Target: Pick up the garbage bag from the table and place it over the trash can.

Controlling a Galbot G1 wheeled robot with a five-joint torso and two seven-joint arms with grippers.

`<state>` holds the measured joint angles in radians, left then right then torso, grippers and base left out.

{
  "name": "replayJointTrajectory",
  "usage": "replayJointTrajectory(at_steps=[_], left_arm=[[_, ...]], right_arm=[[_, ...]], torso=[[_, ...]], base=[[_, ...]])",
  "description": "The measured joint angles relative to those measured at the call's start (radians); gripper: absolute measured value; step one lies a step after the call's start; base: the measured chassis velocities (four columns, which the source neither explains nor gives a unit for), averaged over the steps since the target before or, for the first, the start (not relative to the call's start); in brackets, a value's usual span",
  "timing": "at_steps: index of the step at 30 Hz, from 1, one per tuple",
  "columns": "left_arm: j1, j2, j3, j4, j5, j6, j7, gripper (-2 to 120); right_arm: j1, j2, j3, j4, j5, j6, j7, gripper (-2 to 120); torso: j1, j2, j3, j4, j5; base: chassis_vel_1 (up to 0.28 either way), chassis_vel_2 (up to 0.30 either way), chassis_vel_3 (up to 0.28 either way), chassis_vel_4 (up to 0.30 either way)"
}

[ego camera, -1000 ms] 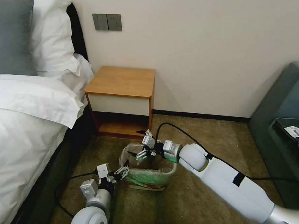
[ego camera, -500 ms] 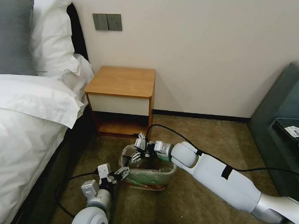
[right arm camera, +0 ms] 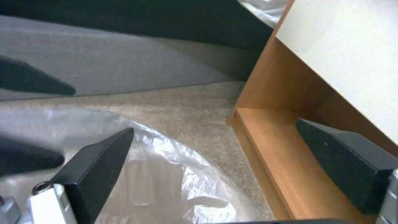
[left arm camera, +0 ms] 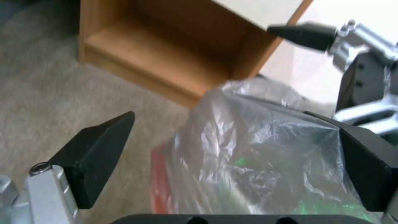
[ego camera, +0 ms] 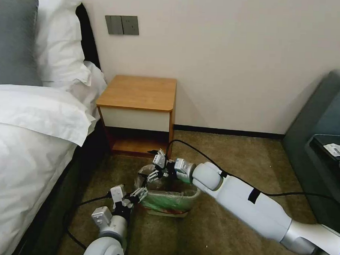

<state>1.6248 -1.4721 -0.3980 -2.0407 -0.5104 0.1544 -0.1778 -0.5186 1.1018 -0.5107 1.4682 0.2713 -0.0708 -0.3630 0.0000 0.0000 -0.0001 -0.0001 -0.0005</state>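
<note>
The bag (ego camera: 158, 179) lies draped over the can (ego camera: 170, 201), which stands on the carpet just in front of the surface (ego camera: 139, 92). None of the bag remains on the wooden top. Film covers the can's mouth and hangs down its green side.

The right pincer (ego camera: 155, 169) hangs over the can's far corner, nearest the surface's open lower shelf. Its jaws stand apart with nothing between them. Judgement: it sits there to work the rim of the bag at that corner.

The left pincer (ego camera: 140, 194) sits at the near corner, at the can's side wall. Its jaws are also apart, one on each side of the film and not closed on it. Judgement: the two pincers take opposite corners so the bag can be spread across the opening.

The head view gives the layout: both arms, can and surface together. It does not resolve the jaw gaps well.

The left wrist view shows crinkled film bulging between its own fingers (left arm camera: 95, 149), a strip of the red band, and the right pincer beyond. The right wrist view shows its fingers (right arm camera: 99, 158) above film, with carpet and the shelf just beside.
</note>
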Motion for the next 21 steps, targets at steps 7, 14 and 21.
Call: replayJointTrajectory(at_steps=[7,14,21], left_arm=[[0.0,-0.002,-0.001,0.007,-0.007,-0.023,0.0,100],[-0.005,-0.009,-0.002,0.009,-0.042,-0.06,-0.016,100],[-0.006,-0.01,0.0,0.009,-0.069,-0.079,-0.02,100]], right_arm=[[0.0,0.01,0.01,-0.019,-0.007,0.012,0.004,100],[-0.002,0.01,0.014,-0.025,-0.014,0.018,0.004,100],[-0.005,0.003,0.018,-0.025,-0.016,0.02,0.004,100]], torso=[[0.0,0.0,0.0,0.0001,0.0005],[0.0,0.0,0.0,0.0001,0.0005],[0.0,0.0,0.0,0.0001,0.0005]], base=[[0.0,0.0,0.0,0.0],[0.0,0.0,0.0,0.0],[0.0,0.0,0.0,0.0]])
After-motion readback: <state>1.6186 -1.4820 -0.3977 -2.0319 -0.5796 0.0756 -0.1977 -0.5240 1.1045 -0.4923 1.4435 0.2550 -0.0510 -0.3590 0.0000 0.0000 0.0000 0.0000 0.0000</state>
